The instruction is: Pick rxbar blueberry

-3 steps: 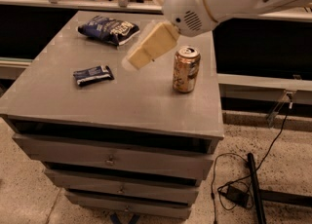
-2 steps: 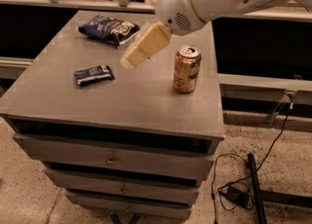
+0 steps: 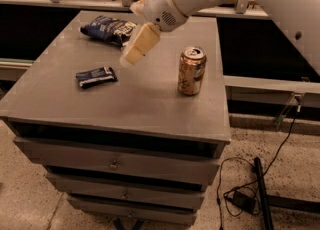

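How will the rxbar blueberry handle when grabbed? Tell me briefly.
The rxbar blueberry lies flat on the cabinet top, so it probably won't roll or tip. Its thin wrapper looks smooth, likely slippery and prone to sliding if nudged. The gripper hovers above the top, apart from it.

I've only the one camera, set high on the drawer side of the counter and looking obliquely down across its top toward the far edge, at middling range. The end effector hangs above the counter, upper centre of view; drawers and floor fill what lies below it
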`<state>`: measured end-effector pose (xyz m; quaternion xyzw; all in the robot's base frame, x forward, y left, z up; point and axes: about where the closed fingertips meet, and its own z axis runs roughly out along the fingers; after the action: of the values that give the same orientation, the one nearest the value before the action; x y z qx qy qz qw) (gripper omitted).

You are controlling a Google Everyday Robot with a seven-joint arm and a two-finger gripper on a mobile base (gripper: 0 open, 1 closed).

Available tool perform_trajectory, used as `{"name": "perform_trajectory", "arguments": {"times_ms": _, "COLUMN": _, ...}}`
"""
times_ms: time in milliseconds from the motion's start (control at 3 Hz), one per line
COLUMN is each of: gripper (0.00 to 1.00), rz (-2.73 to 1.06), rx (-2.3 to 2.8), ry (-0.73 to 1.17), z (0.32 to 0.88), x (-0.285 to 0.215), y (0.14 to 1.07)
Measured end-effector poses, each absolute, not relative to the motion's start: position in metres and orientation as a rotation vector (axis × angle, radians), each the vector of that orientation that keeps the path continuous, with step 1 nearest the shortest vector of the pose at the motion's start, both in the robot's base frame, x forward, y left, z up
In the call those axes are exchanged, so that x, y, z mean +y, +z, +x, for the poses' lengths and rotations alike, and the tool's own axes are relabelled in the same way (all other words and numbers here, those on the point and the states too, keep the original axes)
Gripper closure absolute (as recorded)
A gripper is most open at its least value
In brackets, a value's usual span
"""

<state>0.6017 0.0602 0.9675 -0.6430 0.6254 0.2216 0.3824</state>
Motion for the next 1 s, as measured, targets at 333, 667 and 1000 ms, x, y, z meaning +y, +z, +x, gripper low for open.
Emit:
{"name": "perform_trajectory", "arguments": {"times_ms": 333, "gripper": 0.0, "rz": -1.708, "rx": 1.589, "ry": 0.613, "z": 0.613, "x": 0.075, "y": 0.95}}
{"name": "perform_trajectory", "arguments": {"times_ms": 667, "gripper": 0.0, "rz": -1.779, "rx": 1.593, "ry": 0.676, "z": 0.618, "x": 0.094, "y": 0.927}}
{"name": "perform_trajectory", "arguments": {"times_ms": 1000, "gripper": 0.0, "rz": -1.838, "rx": 1.6, "ry": 0.746, "z": 0.622, "x": 0.107, "y": 0.904}}
